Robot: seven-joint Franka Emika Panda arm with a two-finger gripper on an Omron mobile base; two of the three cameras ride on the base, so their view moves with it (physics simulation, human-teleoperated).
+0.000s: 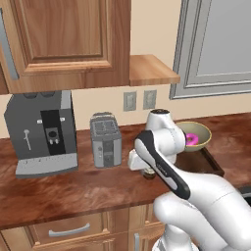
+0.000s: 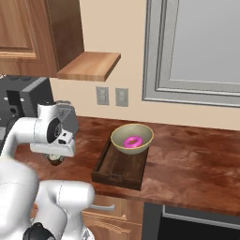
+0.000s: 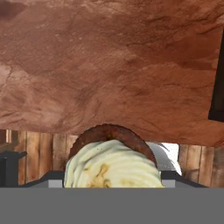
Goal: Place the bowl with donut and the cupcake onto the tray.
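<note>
Clearly the claw [image 3: 112, 186] was closed around the cupcake [image 3: 113, 162], which sat right up against the hand camera between the jaws: a swirled cream top with a faint greenish tint, and a dark brown base curving behind it. The jaws stood fairly wide, held apart by the cake. In the right base view the cupcake [image 2: 56, 160] showed as a small dark lump just under the white hand, hanging above the reddish-brown worktop [image 2: 187, 154], to the left of the tray [image 2: 119, 168] and apart from it. The tray was dark brown wood with low sides and a handle cut-out in the near end. On its far end sat the bowl [image 2: 131, 138], pale olive with a yellowish rim, and the pink donut [image 2: 132, 141] lay inside it. From the left base view the bowl [image 1: 201, 132] and donut [image 1: 191, 139] were partly hidden behind the arm, with a toaster [image 1: 105, 139] and a coffee machine [image 1: 43, 132] standing further left on the worktop.
</note>
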